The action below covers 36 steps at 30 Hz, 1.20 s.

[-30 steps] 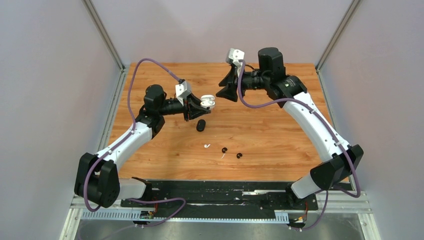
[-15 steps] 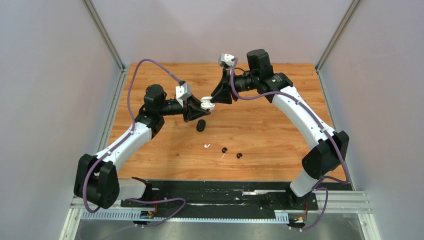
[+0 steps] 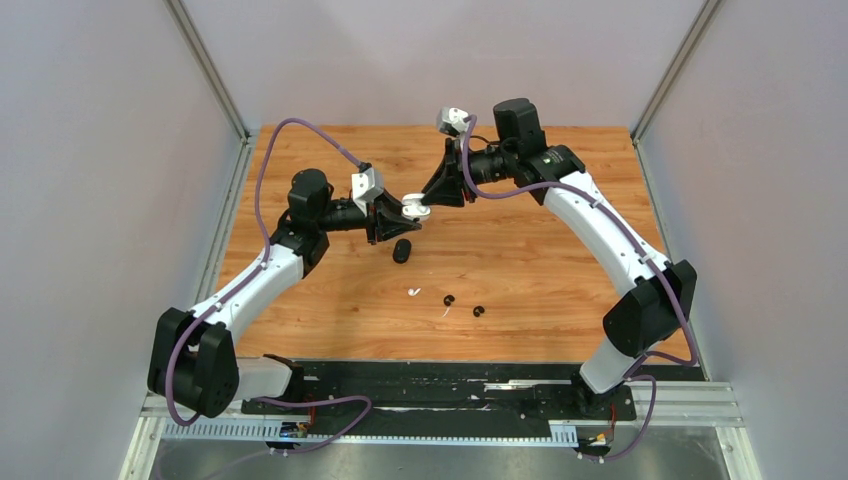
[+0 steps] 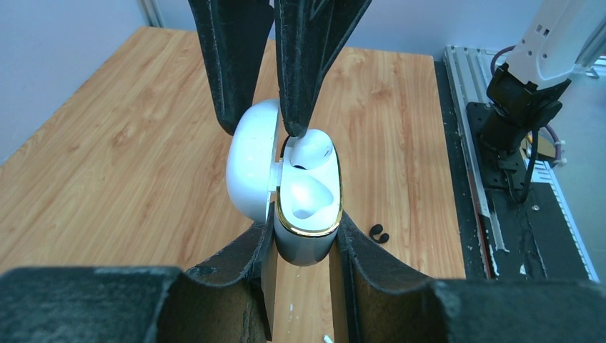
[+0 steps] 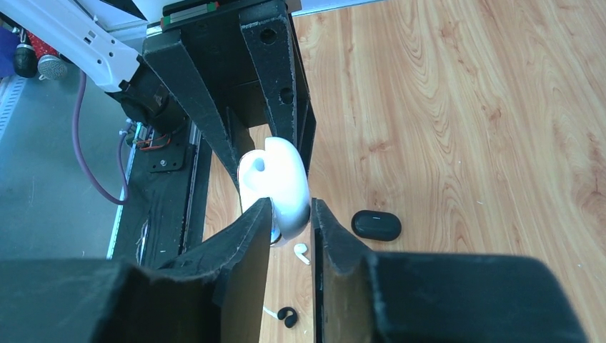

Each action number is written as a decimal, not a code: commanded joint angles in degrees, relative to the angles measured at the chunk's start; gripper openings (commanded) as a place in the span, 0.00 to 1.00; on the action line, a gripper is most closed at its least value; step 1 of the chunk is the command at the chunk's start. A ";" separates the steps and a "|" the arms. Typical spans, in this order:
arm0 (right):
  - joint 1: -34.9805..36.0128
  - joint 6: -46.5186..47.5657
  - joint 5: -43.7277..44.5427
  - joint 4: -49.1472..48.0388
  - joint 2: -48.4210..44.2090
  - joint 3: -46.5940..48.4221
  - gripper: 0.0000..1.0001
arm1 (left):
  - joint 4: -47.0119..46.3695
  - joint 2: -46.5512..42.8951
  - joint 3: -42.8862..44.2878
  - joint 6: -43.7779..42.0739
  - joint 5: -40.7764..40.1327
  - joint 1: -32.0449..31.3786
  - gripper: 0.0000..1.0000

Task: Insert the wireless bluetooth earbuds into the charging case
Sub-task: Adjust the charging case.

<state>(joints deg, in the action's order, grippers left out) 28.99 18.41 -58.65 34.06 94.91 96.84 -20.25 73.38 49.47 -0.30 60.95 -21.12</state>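
Note:
My left gripper (image 3: 407,213) is shut on the base of an open white charging case (image 3: 414,207) and holds it above the table. In the left wrist view the gold-rimmed base (image 4: 307,207) sits between my fingers, with the lid (image 4: 250,168) swung open to the left. My right gripper (image 3: 429,202) comes from the other side, part open around that lid (image 5: 282,179). Two white earbuds (image 3: 413,292) (image 3: 446,312) and two black earbuds (image 3: 448,299) (image 3: 478,311) lie on the table nearer the bases.
A closed black charging case (image 3: 402,251) lies on the wooden table (image 3: 560,260) just below the held case; it also shows in the right wrist view (image 5: 376,225). Grey walls stand on three sides. A black rail (image 3: 440,385) runs along the near edge.
My right arm has moved slightly left and down at the held case, and its fingers now sit around the lid. The left arm has hardly moved.

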 commanded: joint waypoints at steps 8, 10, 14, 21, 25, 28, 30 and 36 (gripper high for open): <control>0.03 -0.21 0.14 -0.27 1.11 1.24 0.30 | -2.20 -2.26 1.71 -0.37 -0.55 0.21 0.00; 0.11 -0.31 0.50 -0.22 1.27 1.26 0.31 | -2.31 -2.29 1.61 -0.48 -0.56 0.21 0.00; 0.09 -0.47 0.86 -0.20 1.48 1.13 0.27 | -2.59 -2.20 1.56 -0.60 -0.72 0.21 0.00; 0.07 -0.57 -0.87 -0.19 1.51 1.16 0.00 | -2.71 -1.92 1.16 -0.34 -1.69 0.21 0.00; 0.08 0.17 0.08 -0.26 0.96 1.21 0.00 | -2.15 -1.34 1.13 1.71 -4.57 0.13 0.05; 0.06 2.09 3.75 -0.31 0.15 0.94 0.00 | 0.09 -1.51 1.41 2.83 -7.62 0.20 0.32; -0.18 3.73 7.60 -0.26 -0.65 0.64 0.00 | 4.52 -2.21 2.02 2.34 -9.97 0.21 0.48; -4.85 4.94 11.44 -0.31 -4.66 -4.30 0.00 | 23.78 -7.21 2.87 -4.92 -16.85 0.38 0.65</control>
<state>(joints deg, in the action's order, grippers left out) 27.66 21.65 -50.28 34.02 95.33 95.31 -9.87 70.89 49.84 -0.54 50.17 -20.99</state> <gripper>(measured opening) 0.044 0.640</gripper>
